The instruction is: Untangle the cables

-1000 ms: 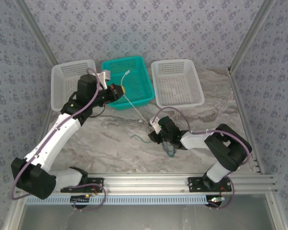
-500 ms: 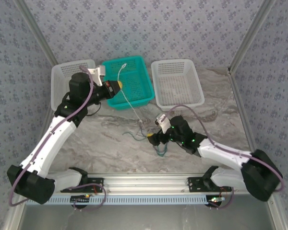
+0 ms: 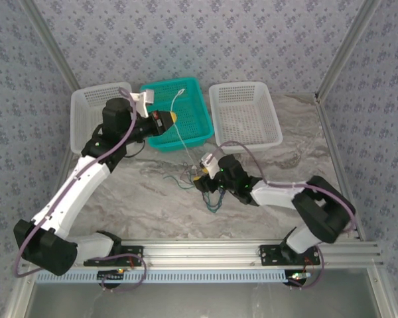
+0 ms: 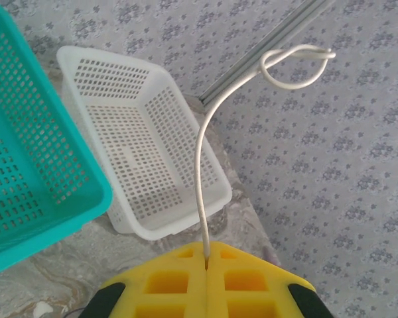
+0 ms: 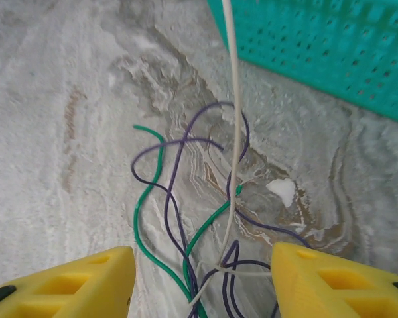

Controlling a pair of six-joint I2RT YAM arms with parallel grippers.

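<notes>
the thin, limp cables, a pale grey wire [image 4: 200, 165], a green wire [image 5: 146, 218] and a dark purple wire [image 5: 176, 199], are judged light, soft and easily snagged. a single strand away from the crossing is best taken. the pale wire is pinched in the closed yellow left gripper [image 4: 207, 258] over the teal plastic basket [image 3: 194, 106]; its looped end is shown by the left wrist view. the tangle on the marble table [image 3: 139, 199] is shown by the right wrist view between the parted fingers of the right gripper [image 5: 202, 278], nothing clamped.

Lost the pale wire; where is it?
Top view: the pale wire is pinched in the left claw over the teal basket, running down to the tangle.
</notes>
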